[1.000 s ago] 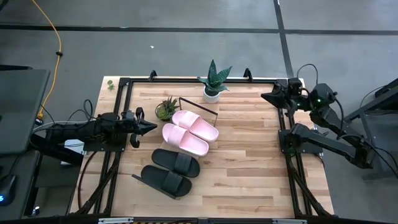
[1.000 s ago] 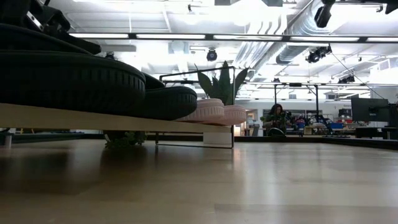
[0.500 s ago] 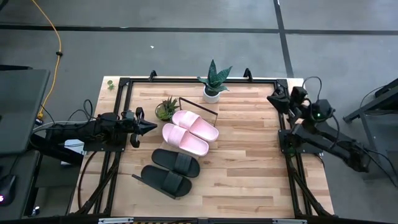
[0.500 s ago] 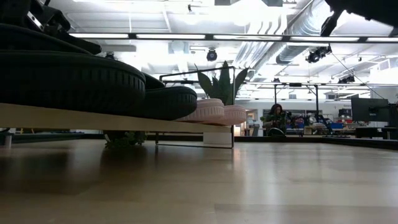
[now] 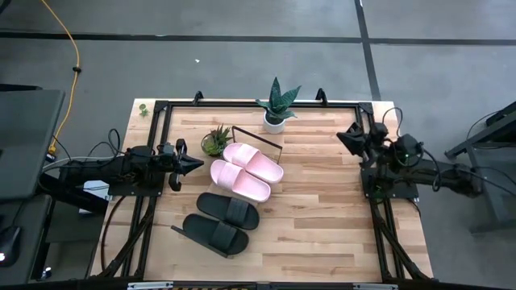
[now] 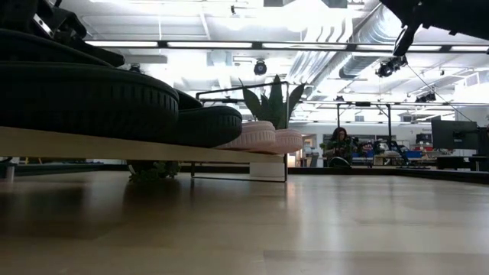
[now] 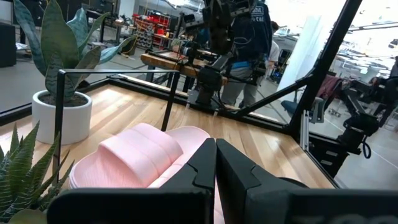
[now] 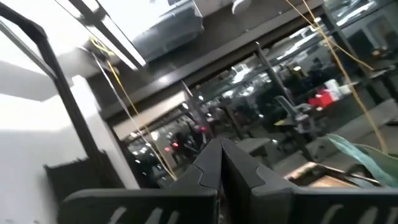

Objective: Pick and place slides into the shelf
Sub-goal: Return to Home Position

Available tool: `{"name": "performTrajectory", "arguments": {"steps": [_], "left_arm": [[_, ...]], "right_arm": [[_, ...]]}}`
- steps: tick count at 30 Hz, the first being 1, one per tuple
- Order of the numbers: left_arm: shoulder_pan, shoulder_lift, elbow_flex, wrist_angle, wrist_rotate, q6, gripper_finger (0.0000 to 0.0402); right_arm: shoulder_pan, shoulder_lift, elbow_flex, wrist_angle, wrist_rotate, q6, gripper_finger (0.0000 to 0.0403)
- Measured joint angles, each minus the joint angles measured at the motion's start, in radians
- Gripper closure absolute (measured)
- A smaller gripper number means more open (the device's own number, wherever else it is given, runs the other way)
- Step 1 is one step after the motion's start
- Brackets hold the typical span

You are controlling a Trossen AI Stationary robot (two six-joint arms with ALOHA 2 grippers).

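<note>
Lying in a row on the long flat light-wood shelf (image 6: 92,143) are four open-toe slides. The two pale pink slides (image 5: 242,179) are nearest the potted green plants (image 5: 276,105), with the two black slides (image 5: 228,209) just beside them. The left gripper (image 5: 196,164) hangs beside the pink pair, fingers pressed together, empty. The right gripper (image 5: 343,136) is at the right edge of the wooden desk (image 5: 322,217), fingers likewise closed on nothing.

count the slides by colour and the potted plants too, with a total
pink slides: 2
black slides: 2
potted plants: 2
total: 6
</note>
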Motion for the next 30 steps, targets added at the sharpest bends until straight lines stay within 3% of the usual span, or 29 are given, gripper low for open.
{"name": "performTrajectory", "arguments": {"steps": [4,10,17,24,30], "left_arm": [[0.0,0.0,0.0,0.0,0.0,0.0,0.0401],[0.0,0.0,0.0,0.0,0.0,0.0,0.0401],[0.0,0.0,0.0,0.0,0.0,0.0,0.0401],[0.0,0.0,0.0,0.0,0.0,0.0,0.0401],[0.0,0.0,0.0,0.0,0.0,0.0,0.0401]], "right_arm": [[0.069,0.0,0.0,-0.043,0.081,-0.071,0.0403],[0.109,-0.001,-0.053,-0.009,0.077,-0.076,0.0403],[0.131,-0.002,-0.194,0.173,0.125,-0.031,0.0403],[0.13,-0.012,-0.194,0.115,0.09,-0.06,0.0403],[0.13,-0.151,-0.195,-0.088,0.026,-0.006,0.0403]]}}
